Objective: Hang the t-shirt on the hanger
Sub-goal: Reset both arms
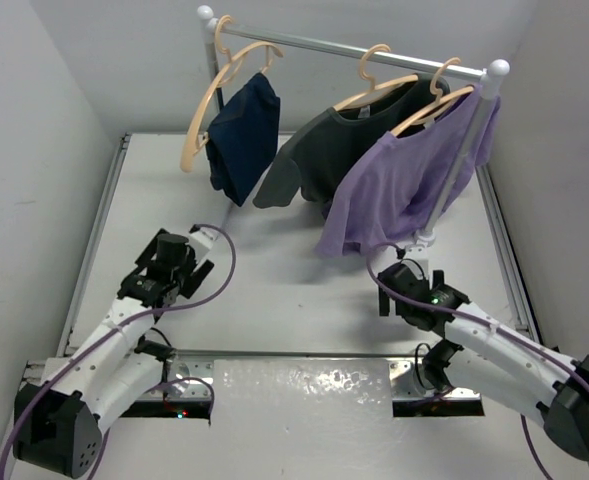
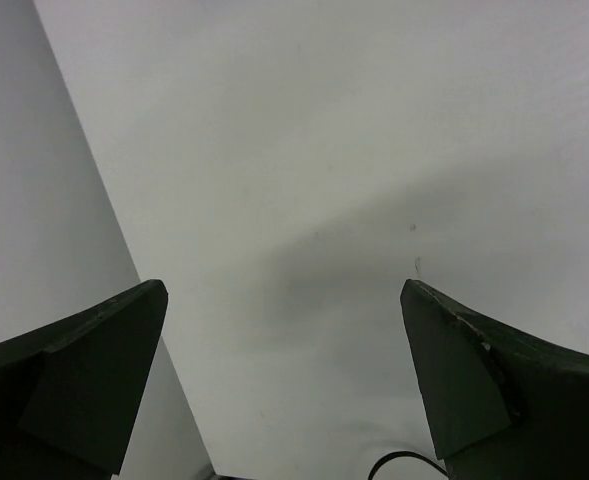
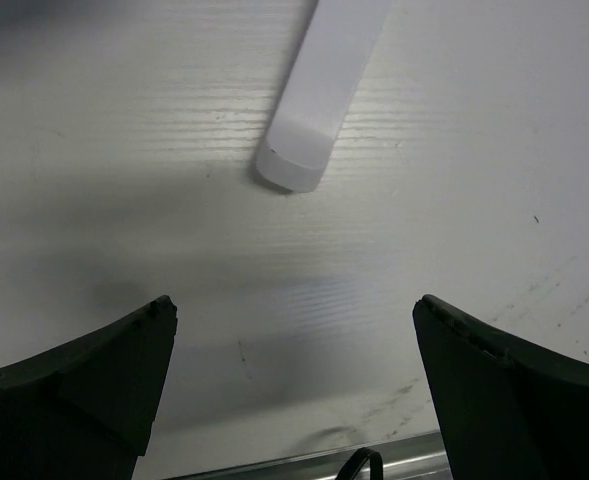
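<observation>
Locate the t-shirt (image 1: 319, 150) on the hanger (image 1: 379, 88), which is hooked over the rail (image 1: 314, 44) between the navy garment (image 1: 246, 135) and the lilac shirt (image 1: 394, 190). Its long axis runs vertically, with the collar up at the hanger and the hem down toward the table (image 1: 274, 290). Both arms sit low and bent over the table, well apart from the t-shirt. The left gripper (image 2: 284, 300) has its fingers spread wide and holds nothing. The right gripper (image 3: 294, 310) is the same, and faces a white bar (image 3: 319, 90).
</observation>
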